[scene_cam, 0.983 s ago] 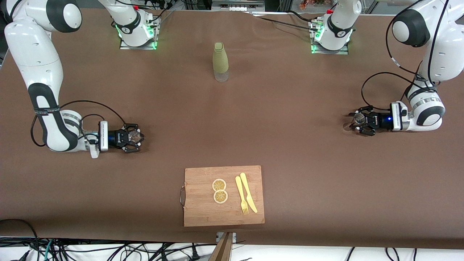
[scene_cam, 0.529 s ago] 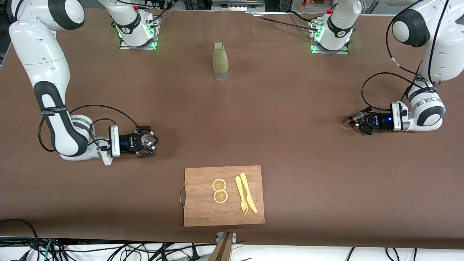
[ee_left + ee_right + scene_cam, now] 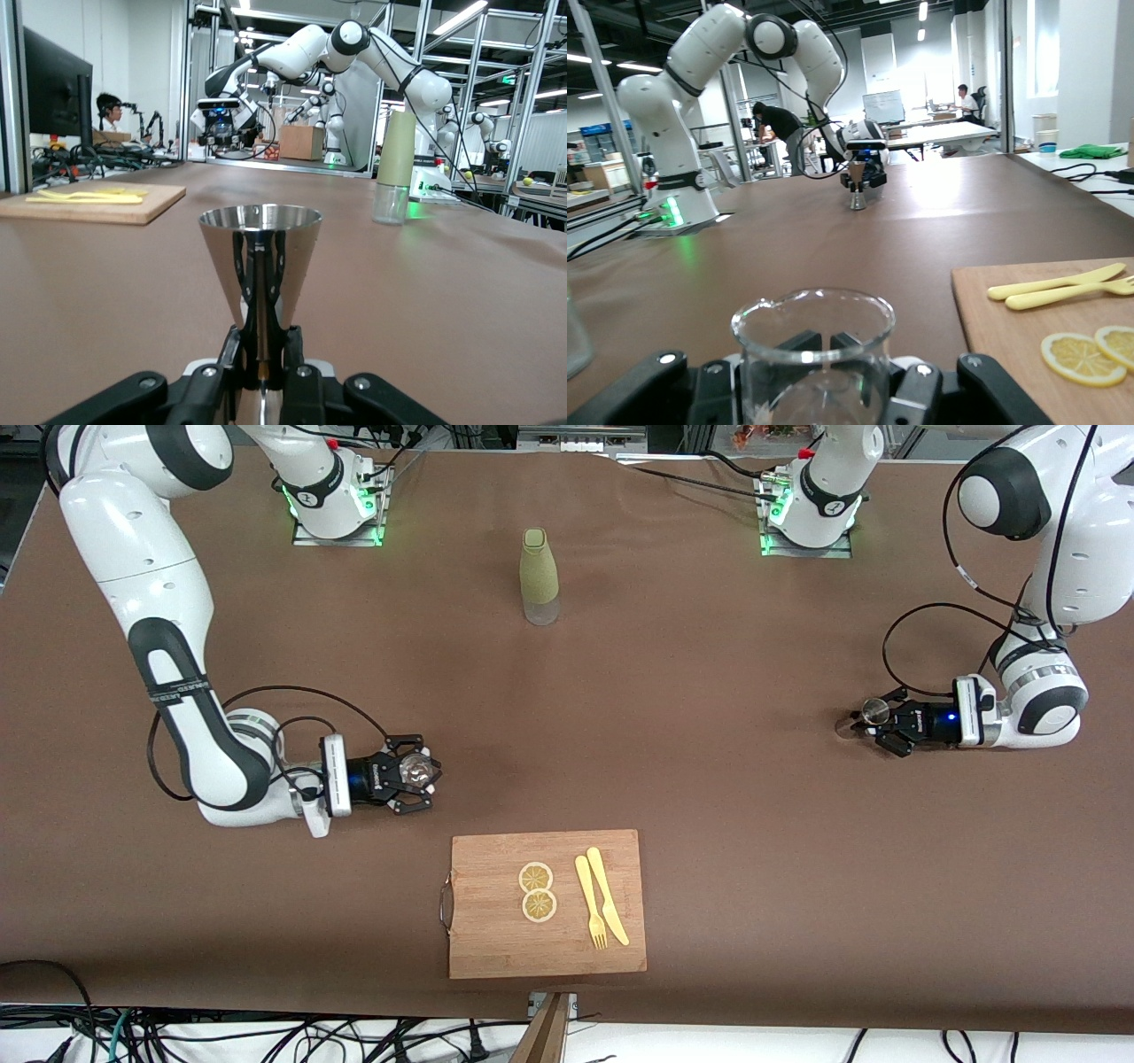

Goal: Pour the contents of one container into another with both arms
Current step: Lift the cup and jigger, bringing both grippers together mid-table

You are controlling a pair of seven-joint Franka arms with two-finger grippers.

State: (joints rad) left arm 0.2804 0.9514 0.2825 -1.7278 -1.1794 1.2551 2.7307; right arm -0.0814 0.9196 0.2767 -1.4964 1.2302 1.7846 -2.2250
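My right gripper point(image 3: 413, 773) is shut on a clear glass beaker point(image 3: 415, 771), upright and low over the table, between the right arm's end and the cutting board. In the right wrist view the beaker point(image 3: 812, 354) fills the space between the jaws of the right gripper point(image 3: 818, 350). My left gripper point(image 3: 877, 723) is shut on a small conical metal cup point(image 3: 875, 710) near the left arm's end of the table. The left wrist view shows that cup point(image 3: 260, 252) upright, its narrow lower part pinched by the left gripper point(image 3: 261, 345).
An olive-green bottle point(image 3: 539, 577) with a clear base stands mid-table near the arm bases. A wooden cutting board point(image 3: 496, 939) near the front edge carries two lemon slices point(image 3: 537, 891), a yellow fork point(image 3: 590, 902) and a knife point(image 3: 608, 895).
The right arm has carried the beaker toward the middle of the table, closer to the cutting board. The left gripper with the metal cup has barely shifted.
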